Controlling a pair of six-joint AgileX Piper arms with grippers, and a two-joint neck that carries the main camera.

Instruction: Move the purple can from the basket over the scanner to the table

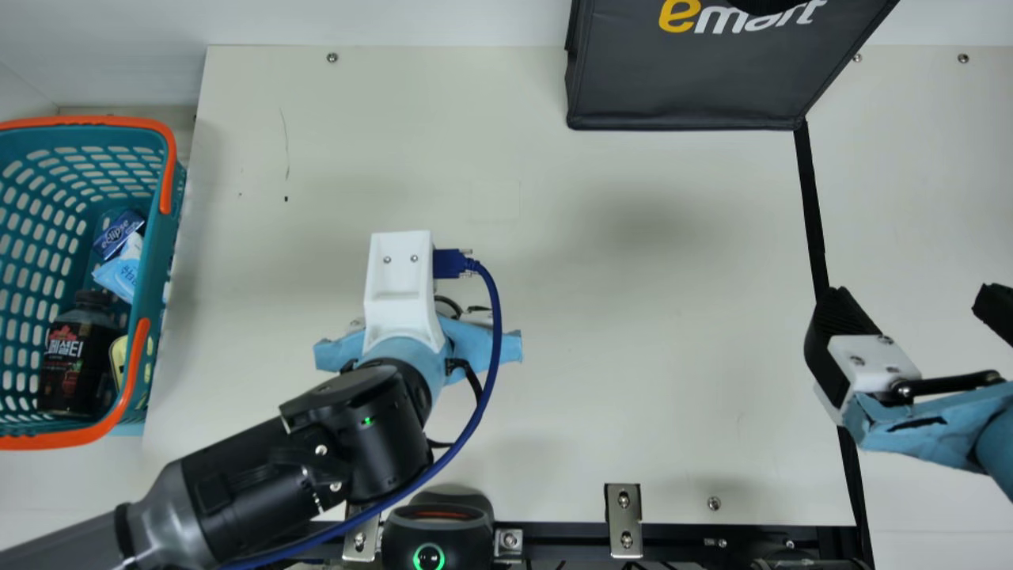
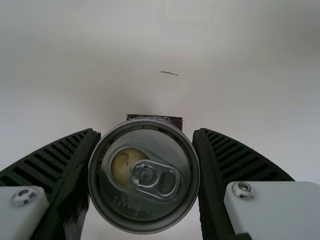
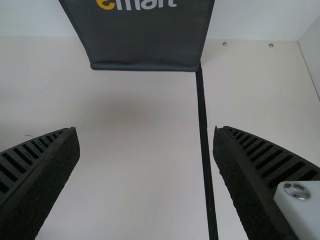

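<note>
Left arm (image 1: 229, 479) extended from main view's lower left corner, angled up and to the right, elevated over the table. Left wrist (image 1: 356, 427) bent, green light lit; left gripper (image 1: 407, 356) aimed down beneath it. White bracket (image 1: 400, 297) mounted on top, blue cable (image 1: 492, 317) looped off its side and routed back along the arm. In left wrist view, ribbed fingers (image 2: 220, 170) are held partway apart, clamped on a load. Right gripper (image 1: 910, 301) is held at main view's right edge, its two fingers spread wide, nothing gripped. Light blue covering (image 1: 910, 427) wrapped behind its fingers.
</note>
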